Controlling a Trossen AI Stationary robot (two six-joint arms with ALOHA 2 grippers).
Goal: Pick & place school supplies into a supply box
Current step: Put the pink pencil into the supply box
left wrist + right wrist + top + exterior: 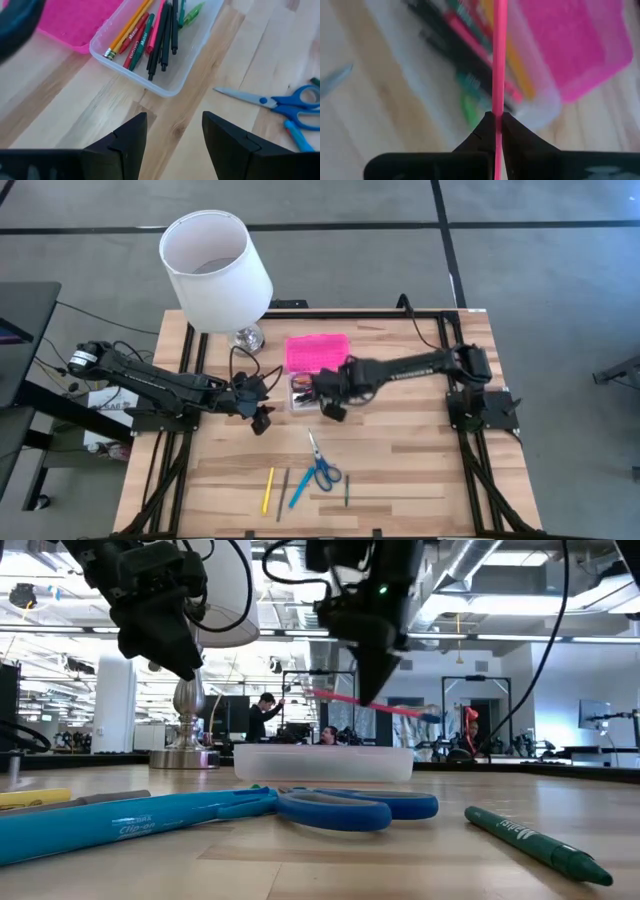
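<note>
The clear supply box (172, 75) rests on the table with several pens and pencils (155, 40) inside, its pink lid (318, 352) lying open behind it. My right gripper (496, 120) is shut on a thin pink pen (400, 708) above the box (322, 762). My left gripper (175, 135) hovers open beside the box's near left corner, with nothing between its fingers. Blue-handled scissors (322, 467), a yellow pencil (268, 490), a grey pencil (283, 494), a blue pen (300, 490) and a dark green pen (347, 490) lie flat on the table's near part. My right gripper pinches the pink pen's shaft (496, 107) between its two fingers. The fingers point steeply down and lie across the pen. The pen sticks out on both sides of the fingers (372, 680), slightly slanted, lifted clear above the box.
A big white lampshade (215, 265) on a metal foot (248, 337) stands at the table's far left, close behind the left arm. The loose supplies lie between the box and the near edge; bare wood lies to their right.
</note>
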